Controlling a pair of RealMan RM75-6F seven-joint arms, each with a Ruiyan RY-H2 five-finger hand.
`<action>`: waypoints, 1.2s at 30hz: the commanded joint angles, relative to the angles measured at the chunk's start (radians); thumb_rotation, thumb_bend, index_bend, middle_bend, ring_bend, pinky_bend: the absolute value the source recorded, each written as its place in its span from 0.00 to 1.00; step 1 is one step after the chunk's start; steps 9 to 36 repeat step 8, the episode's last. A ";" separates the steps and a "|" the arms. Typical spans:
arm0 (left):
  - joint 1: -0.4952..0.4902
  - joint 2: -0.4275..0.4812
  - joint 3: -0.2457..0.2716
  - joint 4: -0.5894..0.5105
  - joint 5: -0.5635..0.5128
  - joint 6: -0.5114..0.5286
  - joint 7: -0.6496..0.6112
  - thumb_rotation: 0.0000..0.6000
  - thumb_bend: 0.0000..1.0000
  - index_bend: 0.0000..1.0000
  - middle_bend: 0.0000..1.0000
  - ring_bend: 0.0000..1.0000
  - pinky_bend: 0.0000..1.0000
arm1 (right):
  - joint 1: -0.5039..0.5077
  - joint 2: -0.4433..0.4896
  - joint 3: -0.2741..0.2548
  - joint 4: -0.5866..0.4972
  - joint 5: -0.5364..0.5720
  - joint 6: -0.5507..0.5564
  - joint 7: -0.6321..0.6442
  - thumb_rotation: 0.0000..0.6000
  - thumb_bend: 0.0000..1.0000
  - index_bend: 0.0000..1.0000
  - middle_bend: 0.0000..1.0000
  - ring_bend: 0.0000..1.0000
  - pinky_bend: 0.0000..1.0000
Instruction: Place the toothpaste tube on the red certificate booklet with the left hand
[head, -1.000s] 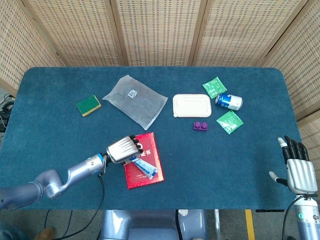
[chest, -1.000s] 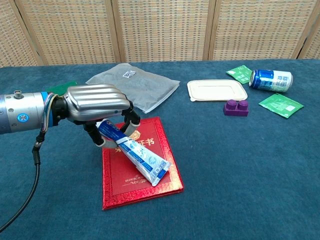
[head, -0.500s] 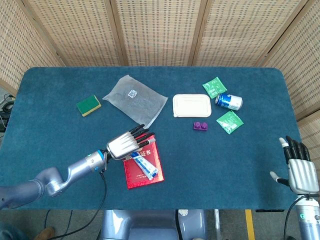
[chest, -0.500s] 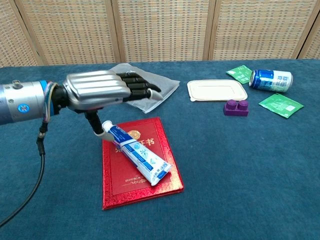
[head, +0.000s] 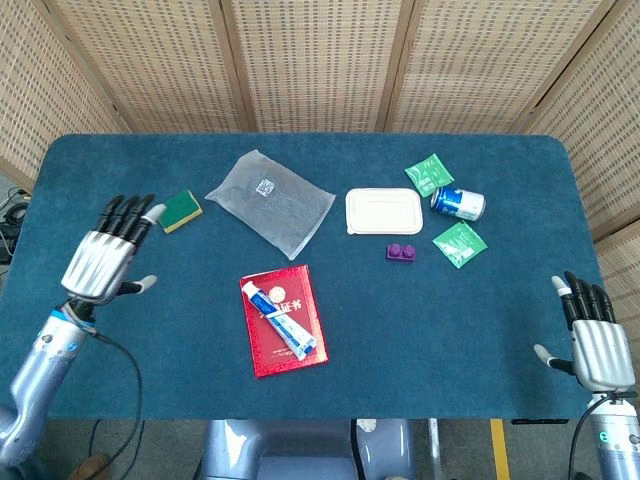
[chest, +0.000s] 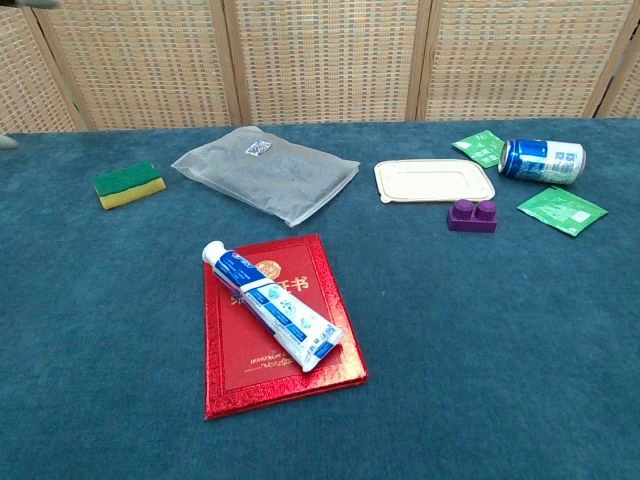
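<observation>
On the blue desk (head: 480, 320), the soft, light toothpaste tube (chest: 273, 305) is left lying on the red certificate booklet (chest: 240, 360), best picked up by its middle, while the left hand (head: 100, 262) and right hand (head: 596, 352) are held empty with fingers spread.

Bright, even overhead light; soft faint shadows; both views sharp.

A table (head: 120, 330) covered in blue cloth is seen. Lying directly on it are a red booklet (head: 275, 340), a grey bag (head: 270, 201), a sponge (head: 178, 210), a white box (head: 383, 211), a purple brick (head: 401, 251), a can (head: 458, 203) on its side and two green sachets (head: 429, 174) (head: 460, 243). The bag is set beyond the booklet, the sponge to the bag's left, the box to its right. The brick is placed just before the box; the can and sachets are grouped to the box's right.
</observation>
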 joint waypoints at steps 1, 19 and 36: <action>0.140 0.051 0.025 -0.052 -0.072 0.123 -0.009 1.00 0.00 0.00 0.00 0.00 0.00 | -0.001 0.005 -0.002 -0.007 -0.007 0.004 0.004 1.00 0.00 0.00 0.00 0.00 0.00; 0.288 0.055 0.080 -0.046 -0.070 0.207 -0.163 1.00 0.00 0.00 0.00 0.00 0.00 | -0.001 0.021 -0.002 -0.031 -0.020 0.012 0.017 1.00 0.00 0.00 0.00 0.00 0.00; 0.288 0.055 0.080 -0.046 -0.070 0.207 -0.163 1.00 0.00 0.00 0.00 0.00 0.00 | -0.001 0.021 -0.002 -0.031 -0.020 0.012 0.017 1.00 0.00 0.00 0.00 0.00 0.00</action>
